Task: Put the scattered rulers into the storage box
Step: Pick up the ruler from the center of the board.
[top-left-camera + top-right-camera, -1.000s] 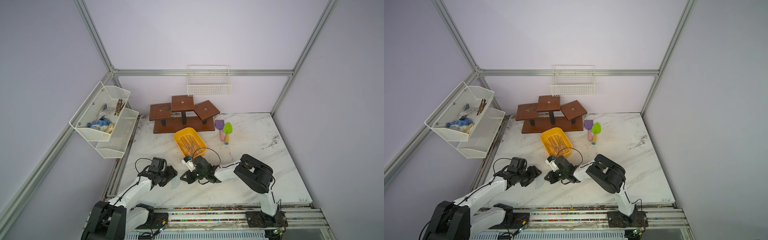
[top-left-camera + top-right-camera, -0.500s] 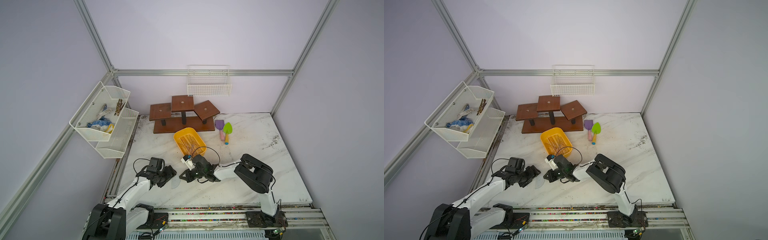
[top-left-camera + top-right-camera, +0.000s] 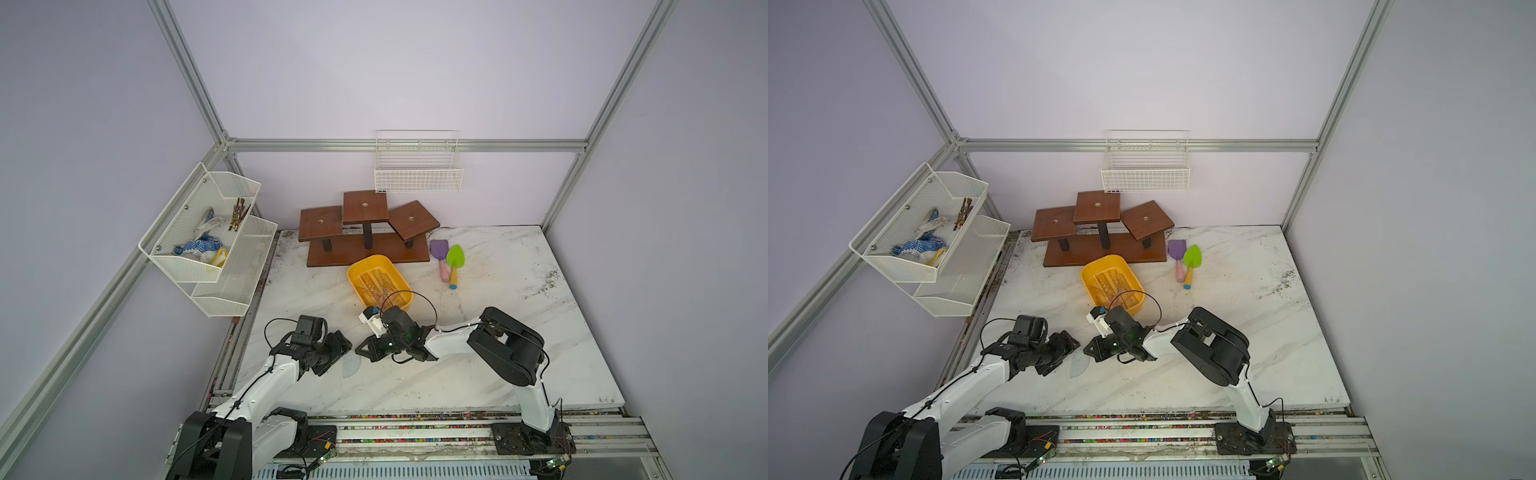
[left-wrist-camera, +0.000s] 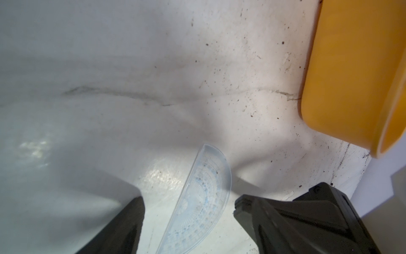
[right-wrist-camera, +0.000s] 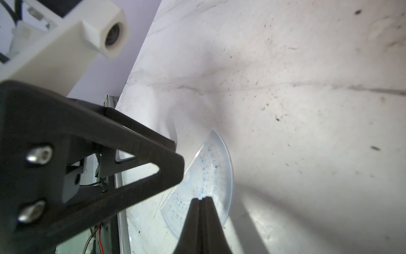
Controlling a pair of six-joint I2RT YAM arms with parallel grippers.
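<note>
On the table, toward its middle: the storage box, with several rulers lying inside. Just behind the box, against the back wall: a stepped stand. Higher up behind the box, hung on that wall: a wire basket. Right of the box, near it, flat on the table: two toy shovels side by side. Far left of the box, past the table edge, on the side wall: mesh shelves, one below the other. In front of the box, slightly left, well apart from it: a protractor, flat on the table. Also in front of the box, left gripper to the left, right gripper nearly straight ahead, tips facing each other at the protractor.
</note>
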